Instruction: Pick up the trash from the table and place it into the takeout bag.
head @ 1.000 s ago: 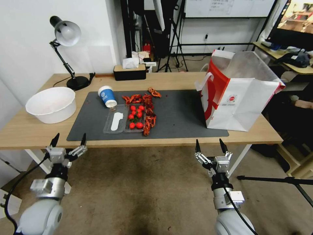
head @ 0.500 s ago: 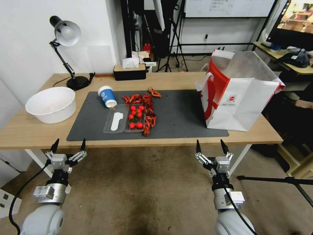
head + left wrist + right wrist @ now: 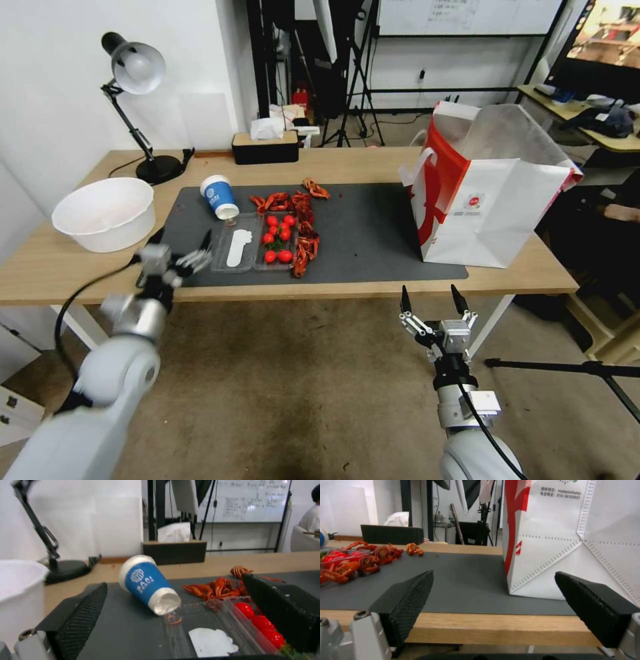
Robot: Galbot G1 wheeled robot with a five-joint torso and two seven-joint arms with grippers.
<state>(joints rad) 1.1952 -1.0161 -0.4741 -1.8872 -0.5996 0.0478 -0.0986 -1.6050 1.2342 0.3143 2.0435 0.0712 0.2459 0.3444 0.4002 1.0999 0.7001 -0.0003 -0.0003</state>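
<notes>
With fingers spread wide, the left claw hovers over the tabletop's mat edge, facing the tipped cup at its 1 o'clock, presumably to grasp it; the right claw, also wide, waits in front of the bag.

Matt grey mat, light wood table, paper bag w/ foil lining, clear plastic tray.

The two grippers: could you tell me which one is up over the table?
The left gripper, open above the mat's near-left corner; the right gripper hangs in front of the table edge.
</notes>
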